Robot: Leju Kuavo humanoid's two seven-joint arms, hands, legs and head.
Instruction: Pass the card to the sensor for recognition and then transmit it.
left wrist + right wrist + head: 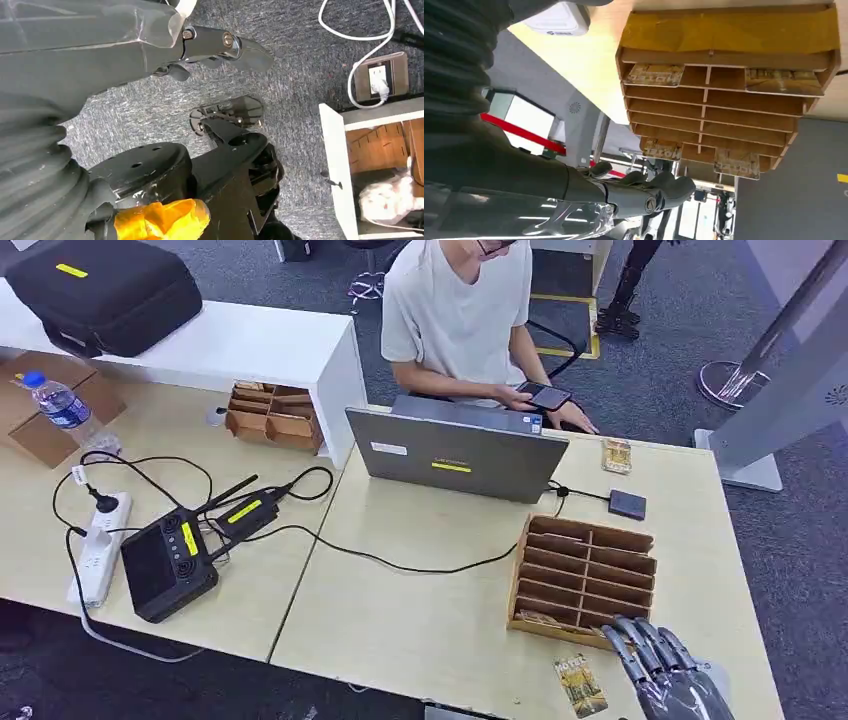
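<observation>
While your right hand [668, 668] sits at the lower right of the head view, fingers spread and holding nothing, the job looks to be at its opening step: no card has been picked up yet. The hand hovers just at the near edge of the wooden card rack [583, 575], and the right wrist view shows the same fingers [659, 187] loosely extended with nothing between them.

A loose card [580, 684] lies flat on the table [420, 620] at the bottom edge of the head view, just left of your hand and just in front of the rack. More cards sit in the rack's slots, several of them [655, 75] plain in the wrist view. I cannot tell which card you are meant to take.

The small dark pad [627, 504] right of centre, wired and lying beside the laptop [458, 452], is probably the sensor. A person [462, 310] sits beyond it at the top centre, likely the one to receive the card.

Your left hand [220, 47] hangs low over the carpet, fingers loosely apart and holding nothing.

Next you need a thin pinch on a card's edge, which is awkward for a card lying flat, then a carry up-frame to the pad.
</observation>
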